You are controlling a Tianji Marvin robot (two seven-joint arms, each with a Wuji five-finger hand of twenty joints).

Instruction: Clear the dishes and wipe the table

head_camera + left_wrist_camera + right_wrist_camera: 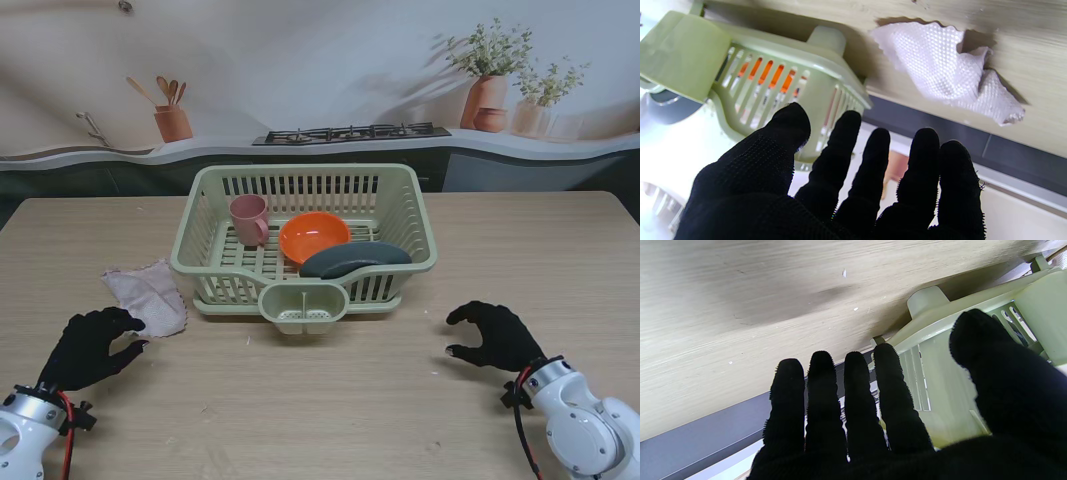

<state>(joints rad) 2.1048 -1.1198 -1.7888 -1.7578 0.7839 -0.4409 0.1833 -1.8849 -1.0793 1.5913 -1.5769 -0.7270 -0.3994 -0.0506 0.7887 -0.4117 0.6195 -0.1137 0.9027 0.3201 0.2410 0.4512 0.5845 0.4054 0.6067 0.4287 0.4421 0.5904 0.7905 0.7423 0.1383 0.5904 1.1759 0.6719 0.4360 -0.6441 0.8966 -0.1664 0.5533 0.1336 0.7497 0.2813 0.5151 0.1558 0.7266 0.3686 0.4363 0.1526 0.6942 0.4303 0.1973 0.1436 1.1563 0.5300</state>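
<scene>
Setting: wooden surface (pixel 330 400) before a painted kitchen backdrop. Item, drying rack (pixel 305 236), pale green, centre of the surface; contents: pink cup (pixel 248 218) upright at its left, orange bowl (pixel 314 236) in the middle, dark grey dish (pixel 354 260) leaning at the nearer right. Dishes appear already cleared into the rack. Item, cloth (pixel 147 293), pale, crumpled, lying just left of the rack and apart from it. Left robot hand (pixel 88 346): fingers spread and curled, holding nothing, just nearer to me than the cloth's edge. Right robot hand (pixel 492 335): likewise spread, empty, right of the rack. Small crumbs show on the surface in the right wrist view. Risks, judged: fingertips may slide over the thin cloth and gather only a corner, so it trails or drops; a wide sweep could knock the rack and tip the leaning dish.
</scene>
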